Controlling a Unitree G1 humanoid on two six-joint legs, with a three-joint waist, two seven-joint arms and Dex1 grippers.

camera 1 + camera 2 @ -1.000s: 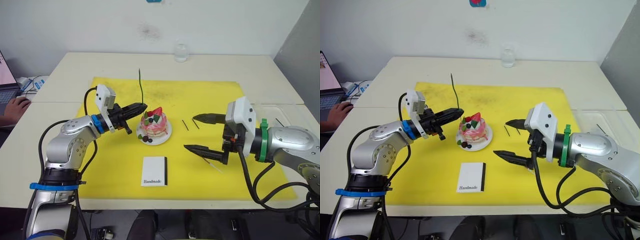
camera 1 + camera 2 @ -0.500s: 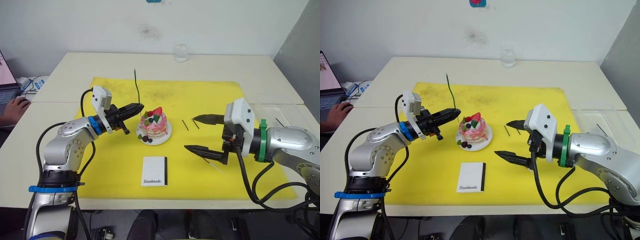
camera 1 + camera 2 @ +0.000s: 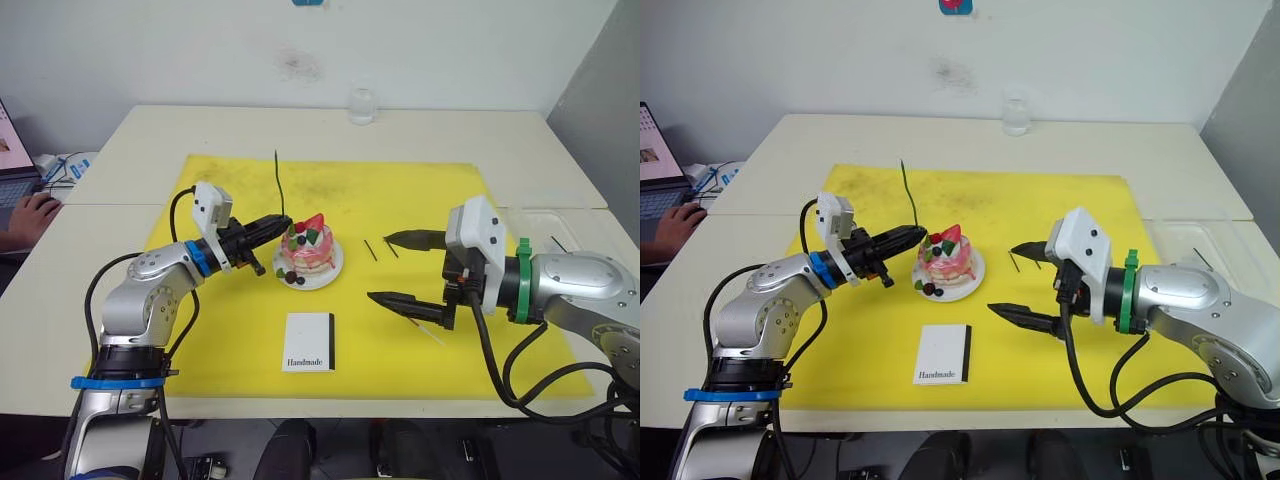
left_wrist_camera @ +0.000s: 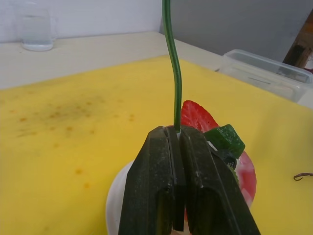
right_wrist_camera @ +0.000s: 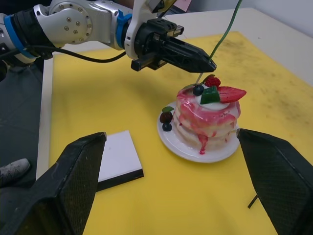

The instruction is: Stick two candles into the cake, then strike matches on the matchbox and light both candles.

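The left end effector (image 3: 283,222) pinches the green candle (image 3: 279,184) upright, right beside the cake (image 3: 306,249) on its plate. The matchbox (image 3: 308,342) lies in front. The right end effector (image 3: 395,268) is wide open and holds nothing.
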